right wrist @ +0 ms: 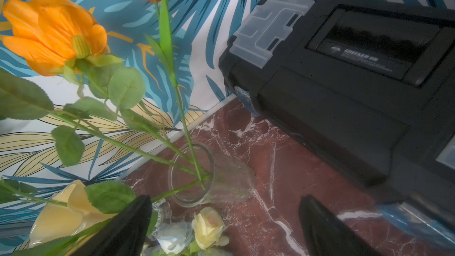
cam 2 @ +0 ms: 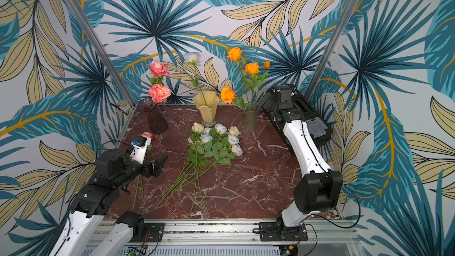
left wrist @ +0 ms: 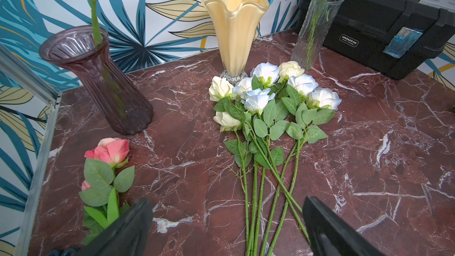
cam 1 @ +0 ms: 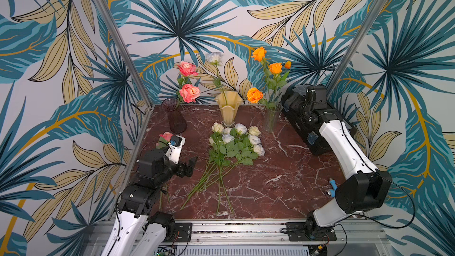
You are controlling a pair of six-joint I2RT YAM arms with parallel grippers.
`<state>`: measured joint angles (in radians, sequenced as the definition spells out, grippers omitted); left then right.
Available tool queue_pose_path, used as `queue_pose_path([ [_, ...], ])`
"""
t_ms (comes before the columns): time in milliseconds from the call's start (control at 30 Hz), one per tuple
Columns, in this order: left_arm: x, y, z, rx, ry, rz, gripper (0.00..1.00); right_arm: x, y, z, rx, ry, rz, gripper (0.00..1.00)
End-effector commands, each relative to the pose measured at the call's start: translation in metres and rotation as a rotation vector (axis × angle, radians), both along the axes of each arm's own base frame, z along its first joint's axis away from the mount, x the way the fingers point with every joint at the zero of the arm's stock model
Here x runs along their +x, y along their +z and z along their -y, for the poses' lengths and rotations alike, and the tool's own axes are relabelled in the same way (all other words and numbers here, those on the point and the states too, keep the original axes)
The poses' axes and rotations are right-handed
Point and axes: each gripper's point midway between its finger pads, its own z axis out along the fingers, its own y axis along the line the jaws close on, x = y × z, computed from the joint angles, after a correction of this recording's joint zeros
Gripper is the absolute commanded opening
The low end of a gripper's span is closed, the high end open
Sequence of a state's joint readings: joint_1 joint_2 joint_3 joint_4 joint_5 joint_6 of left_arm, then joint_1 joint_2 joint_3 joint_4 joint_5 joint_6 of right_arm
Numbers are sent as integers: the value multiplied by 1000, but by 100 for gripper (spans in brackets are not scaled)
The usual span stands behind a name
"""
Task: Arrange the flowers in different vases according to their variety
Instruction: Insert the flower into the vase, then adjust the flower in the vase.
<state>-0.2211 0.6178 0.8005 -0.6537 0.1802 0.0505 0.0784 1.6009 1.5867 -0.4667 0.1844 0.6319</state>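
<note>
Pink rose (left wrist: 113, 150) lying by the purple vase (left wrist: 98, 77) looks next: left tool (left wrist: 225, 208), wide open and empty like the right tool (right wrist: 225, 201), must drop onto its partly hidden stem.

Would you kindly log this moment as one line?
left gripper: open, empty, by loose pink flower | right gripper: open, empty, by clear vase | white roses: lying on table

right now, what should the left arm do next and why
Probably shift the open left gripper over the stem of the loose pink rose: it lies on the table beside one finger, while two pink roses already stand in the purple vase.
</note>
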Motion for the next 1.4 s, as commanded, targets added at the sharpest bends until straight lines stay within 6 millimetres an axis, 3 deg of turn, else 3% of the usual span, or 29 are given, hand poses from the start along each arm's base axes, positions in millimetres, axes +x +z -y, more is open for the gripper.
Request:
queue_pose_path([
  [0, 5, -2, 6, -28, -18, 5, 100, 25, -5, -1, -9, 10, -7, 95],
  [133, 11, -3, 9, -27, -26, -10, 100, 69, -10, -2, -13, 6, -18, 85],
  [267, 13, 1, 7, -28, -12, -4, 100, 99, -37, -4, 5, 6, -69, 77],
  [400, 10, 1, 5, -30, -1, -17, 100, 118, -54, -8, 37, 19, -81, 70],
  [700, 11, 0, 2, -22, 22, -24, 100, 151, -80, -14, 112, 71, -78, 73],
  [800, 14, 2, 2, -21, 20, -22, 100, 153, -79, -19, 148, 83, -70, 73],
  [1000, 16, 7, 1, -8, 22, -14, 100, 131, -62, -19, 162, 73, -20, 73],
  [1367, 16, 7, 0, -1, 25, -14, 100, 120, -37, -21, 193, 79, 48, 69],
])
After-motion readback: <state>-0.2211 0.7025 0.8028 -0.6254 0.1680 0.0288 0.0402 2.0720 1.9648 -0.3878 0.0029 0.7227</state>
